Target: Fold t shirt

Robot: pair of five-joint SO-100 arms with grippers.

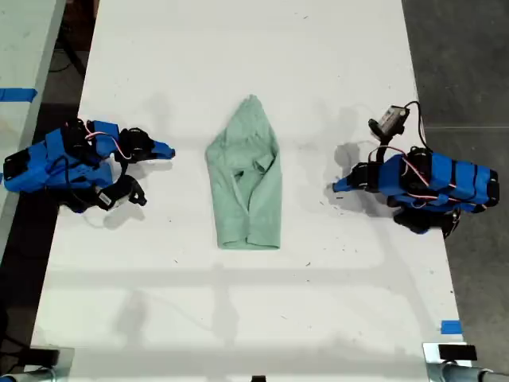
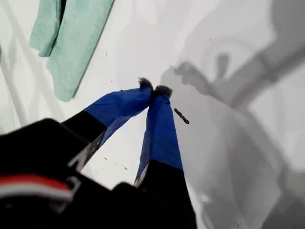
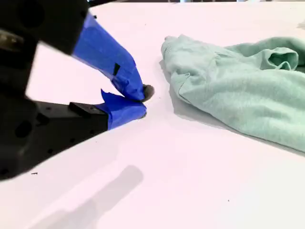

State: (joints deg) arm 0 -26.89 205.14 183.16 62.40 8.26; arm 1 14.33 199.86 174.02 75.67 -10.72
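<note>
Exterior view shows the t shirt (image 1: 246, 183) lying in the middle of the white table (image 1: 238, 318), already narrowed lengthwise, with its sides folded in and a pointed end toward the top of that view. An arm rests on the table at each side of it, both apart from the cloth. My first gripper (image 2: 153, 89) has its fingers closed on nothing, tips meeting just above the bare table, with the shirt's edge off to one side. My second gripper (image 3: 141, 101) is likewise closed and empty, near the shirt's hem but not touching it. I judge the lengthwise folds done and the crosswise fold still to come. That calls for opening the fingers, pinching one end and carrying it over the other.
</note>
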